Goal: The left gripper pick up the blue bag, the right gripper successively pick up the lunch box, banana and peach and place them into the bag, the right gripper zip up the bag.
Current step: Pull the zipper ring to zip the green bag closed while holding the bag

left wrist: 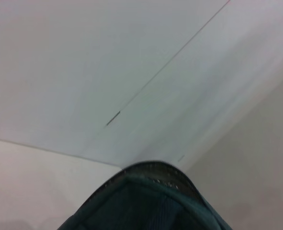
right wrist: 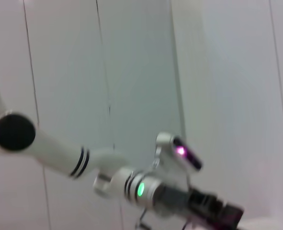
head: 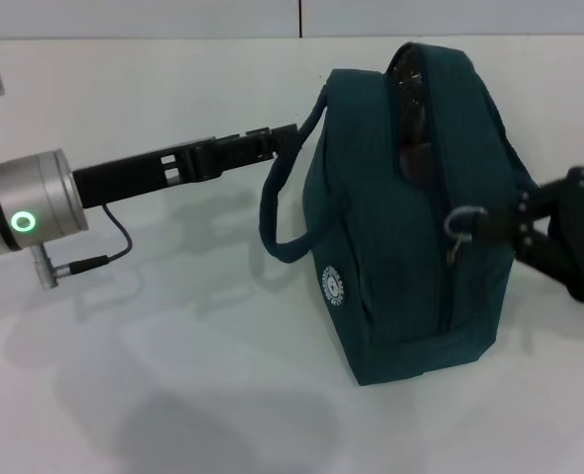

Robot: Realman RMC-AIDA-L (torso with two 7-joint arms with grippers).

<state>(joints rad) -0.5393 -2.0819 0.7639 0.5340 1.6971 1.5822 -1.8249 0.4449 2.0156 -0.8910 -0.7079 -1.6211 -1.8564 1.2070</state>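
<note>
A white table (head: 173, 395) is being lit from above, and soft grey shadows are being cast across it. Behind it, a pale panelled wall (right wrist: 218, 72) is being divided by thin dark vertical seams (right wrist: 103, 72), one showing above the table's far edge.

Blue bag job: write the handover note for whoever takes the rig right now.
Left gripper: open at the handle on the bag's left side.
Right gripper: at the zipper ring pull on the bag's near end; grip can't be confirmed.
Blue bag: upright on the table, zipper still open at the far end.
Lunch box, banana, peach: none in view outside the bag.
Left: finish the zip.
</note>
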